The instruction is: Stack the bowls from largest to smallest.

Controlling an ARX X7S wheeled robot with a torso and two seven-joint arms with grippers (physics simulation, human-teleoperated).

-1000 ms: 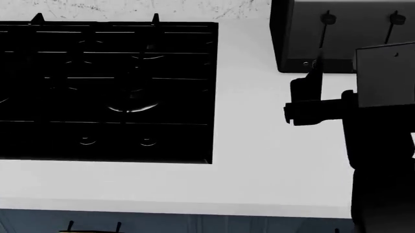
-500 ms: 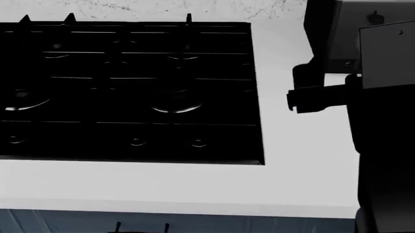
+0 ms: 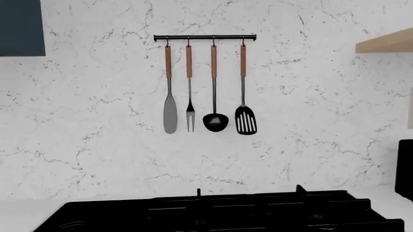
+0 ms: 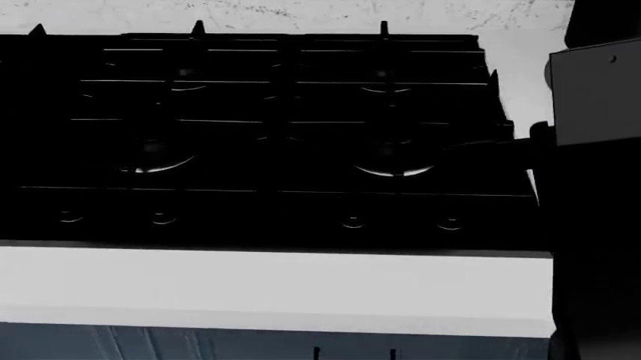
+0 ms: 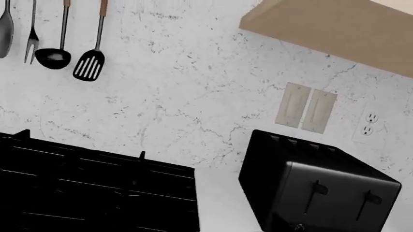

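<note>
Black hob (image 4: 270,135), white counter (image 4: 270,289), marble wall (image 3: 96,121)

No readable text, labels, brands or nos. anywhere. Checked stove (image 4: 270,135) front w/ its knobs, toaster (image 5: 319,193), wall plates (image 5: 308,110) & outlet (image 5: 369,124), utensil rail (image 3: 204,37): all plain, no markings legible.

kitchen | black hob (image 4: 270,135); toaster (image 5: 316,191); hung utensils (image 3: 206,87); marble wall (image 3: 96,121)
</note>
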